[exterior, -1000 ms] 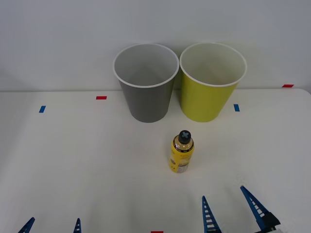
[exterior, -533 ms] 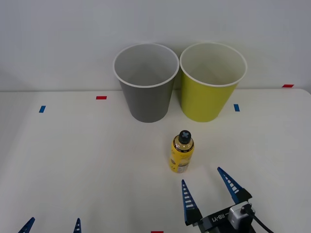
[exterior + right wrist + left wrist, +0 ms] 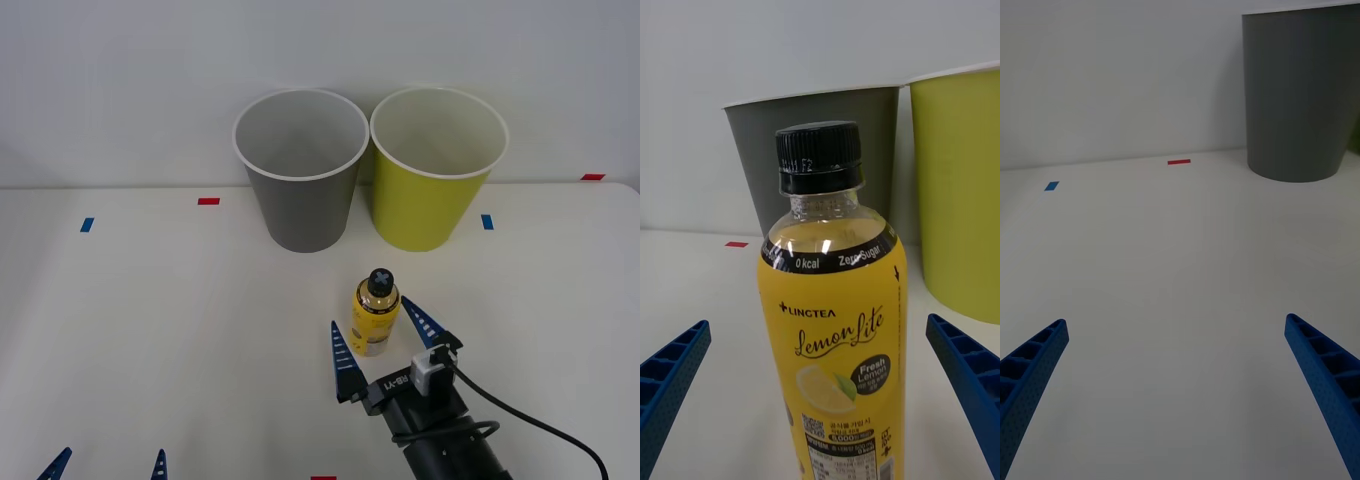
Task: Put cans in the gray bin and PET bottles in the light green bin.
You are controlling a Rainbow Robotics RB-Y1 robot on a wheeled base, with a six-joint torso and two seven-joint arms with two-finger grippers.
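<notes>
A small yellow PET bottle (image 3: 375,316) with a black cap stands upright on the white table, in front of the two bins. My right gripper (image 3: 384,345) is open, one blue finger on each side of the bottle's lower half, not touching it. The right wrist view has the bottle (image 3: 833,337) close up between the spread fingers (image 3: 962,367). The gray bin (image 3: 301,170) stands at the back, with the light green bin (image 3: 436,167) touching it on the right. My left gripper (image 3: 105,466) waits open at the near left edge.
Small red (image 3: 208,201) and blue (image 3: 87,224) tape marks dot the table (image 3: 150,320). A wall stands right behind the bins. The right arm's black cable (image 3: 530,420) trails to the near right. Both bins look empty inside.
My right gripper has travelled forward and left from the near right edge until its open fingers flank the bottle. The bottle, bins and left gripper have stayed put.
</notes>
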